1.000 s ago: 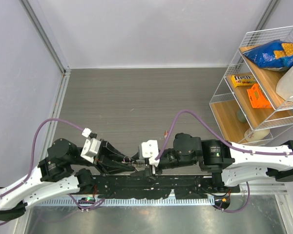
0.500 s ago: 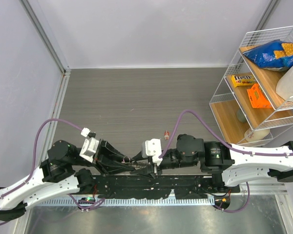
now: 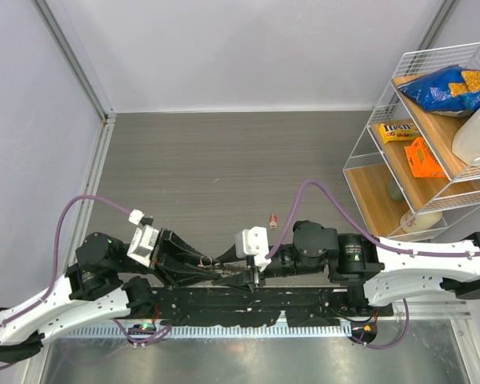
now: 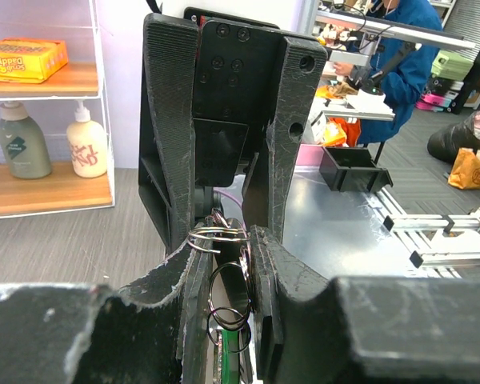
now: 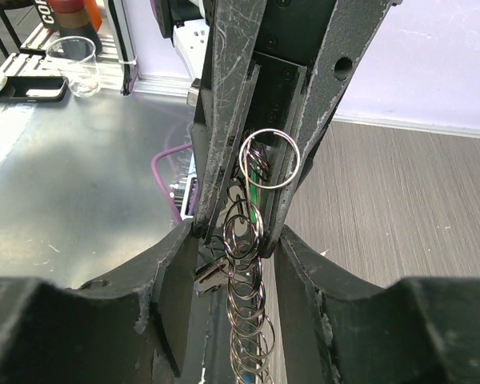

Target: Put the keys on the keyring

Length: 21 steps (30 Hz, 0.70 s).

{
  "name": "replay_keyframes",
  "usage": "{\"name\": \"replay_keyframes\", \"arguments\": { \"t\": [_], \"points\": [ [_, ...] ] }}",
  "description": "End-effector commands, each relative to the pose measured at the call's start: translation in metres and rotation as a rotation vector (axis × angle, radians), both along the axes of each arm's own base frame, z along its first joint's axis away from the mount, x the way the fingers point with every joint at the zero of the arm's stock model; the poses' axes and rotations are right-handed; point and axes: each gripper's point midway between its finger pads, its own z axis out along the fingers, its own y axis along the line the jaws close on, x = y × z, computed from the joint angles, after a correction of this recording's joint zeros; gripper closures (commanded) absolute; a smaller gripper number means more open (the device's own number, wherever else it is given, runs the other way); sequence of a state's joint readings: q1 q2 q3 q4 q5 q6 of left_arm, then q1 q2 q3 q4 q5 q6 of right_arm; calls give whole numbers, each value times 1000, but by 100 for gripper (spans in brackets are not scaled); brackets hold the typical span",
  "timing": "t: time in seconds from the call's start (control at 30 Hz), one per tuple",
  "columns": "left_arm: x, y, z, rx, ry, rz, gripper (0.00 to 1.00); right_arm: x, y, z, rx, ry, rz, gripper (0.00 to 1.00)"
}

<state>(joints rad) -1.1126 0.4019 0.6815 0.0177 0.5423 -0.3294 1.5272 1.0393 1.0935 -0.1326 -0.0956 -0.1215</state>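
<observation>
My two grippers meet tip to tip near the table's front edge. The left gripper (image 3: 223, 269) (image 4: 224, 240) is nearly shut on the keyring (image 4: 226, 298), with a green key (image 4: 233, 354) between its fingers. The right gripper (image 3: 242, 277) (image 5: 238, 236) faces it. Its jaws stand narrowly apart around the keyring's chain of small rings (image 5: 250, 312), which runs back between its fingers. A larger ring (image 5: 270, 160) and the green key (image 5: 261, 186) show inside the left gripper's jaws. A red key (image 3: 273, 217) lies loose on the table behind the right wrist. A bit of a blue key shows between the right gripper's fingers.
A white wire shelf (image 3: 368, 172) with snack packs and bottles stands at the right edge. The black arm-base rail (image 3: 248, 302) runs along the near edge. Purple cables (image 3: 312, 186) arc over both arms. The grey tabletop (image 3: 224, 160) stretches to the back wall.
The right wrist has shifted slightly right and toward the near edge, leaving the red key fully uncovered. The left wrist has edged a little left. The grippers stay tip to tip.
</observation>
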Motion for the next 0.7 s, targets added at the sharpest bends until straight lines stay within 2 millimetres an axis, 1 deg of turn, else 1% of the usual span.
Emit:
{"name": "replay_keyframes", "arguments": {
  "t": [0.0,0.1,0.37,0.47,0.67],
  "points": [
    [2,10,43,-161,-53,36,100,-9,-7,8,31,6,44,61],
    [2,9,43,-158,-50,36,100,-8,-9,10,38,7,38,58],
    [2,8,44,-160,-51,34,100,-10,-9,7,35,11,50,49],
    [1,9,44,-161,-51,31,100,-12,-9,5,26,9,61,44],
    [0,10,46,-164,-53,26,100,-11,-7,11,41,12,53,44]
  ]
}}
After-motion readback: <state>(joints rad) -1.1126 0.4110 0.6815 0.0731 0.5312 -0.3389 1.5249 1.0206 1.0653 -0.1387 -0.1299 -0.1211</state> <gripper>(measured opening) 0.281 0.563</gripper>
